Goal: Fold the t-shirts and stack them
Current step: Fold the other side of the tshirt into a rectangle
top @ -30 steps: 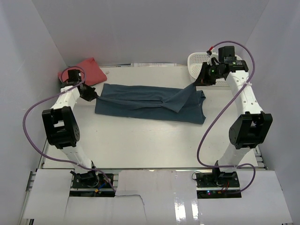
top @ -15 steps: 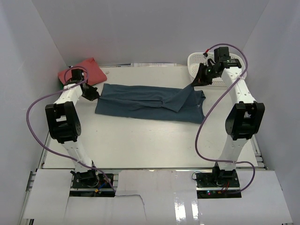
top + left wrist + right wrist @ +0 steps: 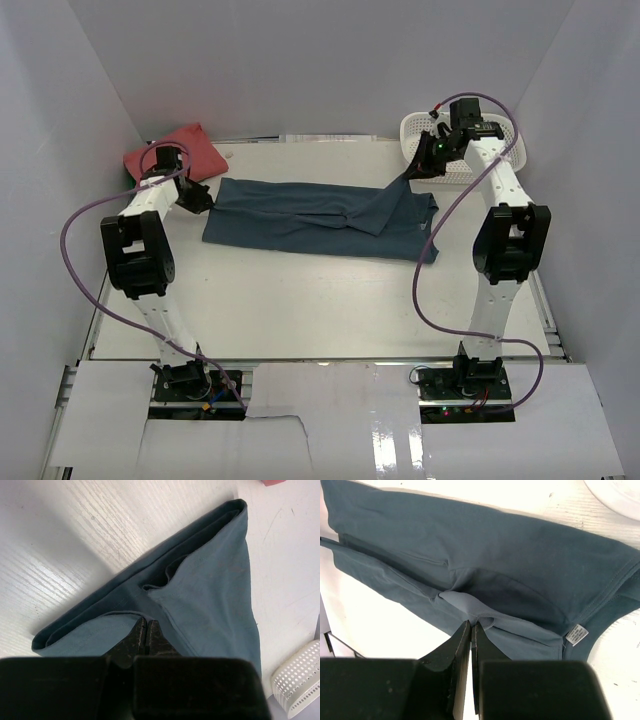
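Plain white walls close in a pale table [image 3: 300,300], where two robot arms work at either end of a blue t-shirt [image 3: 320,215]. The left pincer [image 3: 146,626] is closed tight on a fold at the shirt's left end, its dark fingers meeting with cloth nipped between the tips. From there the fabric fans away in layered folds over the wood-grain top. The right pincer [image 3: 471,626] is likewise clamped on a small pucker of the same shirt at its far right corner, and the overhead view shows the cloth drawn up to it in a narrow peak. A small white label [image 3: 576,634] sits near that grip, at the neckline. Between the two arms the shirt lies as a long band across the back half of the table, folded lengthwise, its right end rumpled. A red t-shirt [image 3: 190,150] lies flat and compact in the far left corner, near the left arm but apart from the blue one. A white perforated basket [image 3: 410,128] stands in the far right corner, behind the right arm.
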You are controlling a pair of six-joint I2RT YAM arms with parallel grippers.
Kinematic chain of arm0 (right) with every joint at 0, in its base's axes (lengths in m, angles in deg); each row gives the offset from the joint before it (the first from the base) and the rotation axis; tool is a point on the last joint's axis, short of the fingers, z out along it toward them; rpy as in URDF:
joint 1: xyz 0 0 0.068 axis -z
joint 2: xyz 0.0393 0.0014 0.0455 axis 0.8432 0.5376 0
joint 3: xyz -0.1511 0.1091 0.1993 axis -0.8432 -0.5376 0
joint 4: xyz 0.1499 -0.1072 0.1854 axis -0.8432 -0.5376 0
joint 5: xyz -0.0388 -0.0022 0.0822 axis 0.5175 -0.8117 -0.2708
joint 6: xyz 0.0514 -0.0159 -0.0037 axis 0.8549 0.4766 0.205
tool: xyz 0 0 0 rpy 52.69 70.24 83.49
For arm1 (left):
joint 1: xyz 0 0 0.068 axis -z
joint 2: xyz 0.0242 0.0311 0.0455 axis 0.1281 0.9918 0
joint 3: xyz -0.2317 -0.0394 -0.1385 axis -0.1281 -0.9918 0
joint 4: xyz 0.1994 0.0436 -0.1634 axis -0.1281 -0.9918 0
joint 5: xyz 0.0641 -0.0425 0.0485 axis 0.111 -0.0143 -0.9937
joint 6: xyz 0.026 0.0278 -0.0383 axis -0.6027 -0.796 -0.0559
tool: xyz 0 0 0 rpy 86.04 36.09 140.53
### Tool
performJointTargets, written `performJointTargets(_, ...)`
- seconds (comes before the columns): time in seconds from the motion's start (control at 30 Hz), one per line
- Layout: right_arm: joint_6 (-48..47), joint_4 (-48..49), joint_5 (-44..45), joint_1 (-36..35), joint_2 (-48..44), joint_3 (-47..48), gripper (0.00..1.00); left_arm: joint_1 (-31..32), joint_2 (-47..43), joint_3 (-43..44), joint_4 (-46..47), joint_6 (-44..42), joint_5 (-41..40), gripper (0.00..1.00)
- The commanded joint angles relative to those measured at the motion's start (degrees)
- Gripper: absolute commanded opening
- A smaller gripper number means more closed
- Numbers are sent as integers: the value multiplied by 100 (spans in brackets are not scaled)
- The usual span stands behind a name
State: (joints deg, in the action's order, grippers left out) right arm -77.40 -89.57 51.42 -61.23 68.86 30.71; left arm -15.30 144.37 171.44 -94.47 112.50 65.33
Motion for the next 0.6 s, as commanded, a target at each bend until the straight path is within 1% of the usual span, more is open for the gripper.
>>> performJointTargets(0.0,122,225,-131,50,96,283,9,30,-23,240,51,53,-121,0)
performJointTargets(0.37,341,524,-254,58,491,520,11,21,197,398,60,106,-192,0)
performJointTargets(0.57,456,560,-342,67,799,880,12,30,258,442,60,141,-200,0)
